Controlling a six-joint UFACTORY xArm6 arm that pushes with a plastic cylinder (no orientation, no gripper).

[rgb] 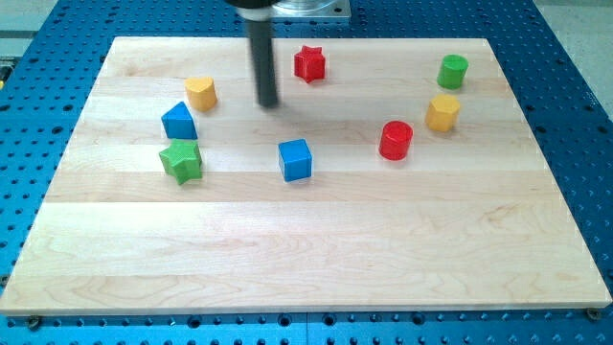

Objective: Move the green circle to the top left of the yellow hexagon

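The green circle stands near the view's top right. The yellow hexagon sits just below it and slightly to its left, close but apart. My tip is at the board's upper middle, far to the left of both. It touches no block. The red star is up and to the right of the tip. The yellow heart-like block is to the tip's left.
A red circle sits lower left of the yellow hexagon. A blue cube lies below the tip. A blue block and a green star sit at the left. The wooden board lies on a blue perforated table.
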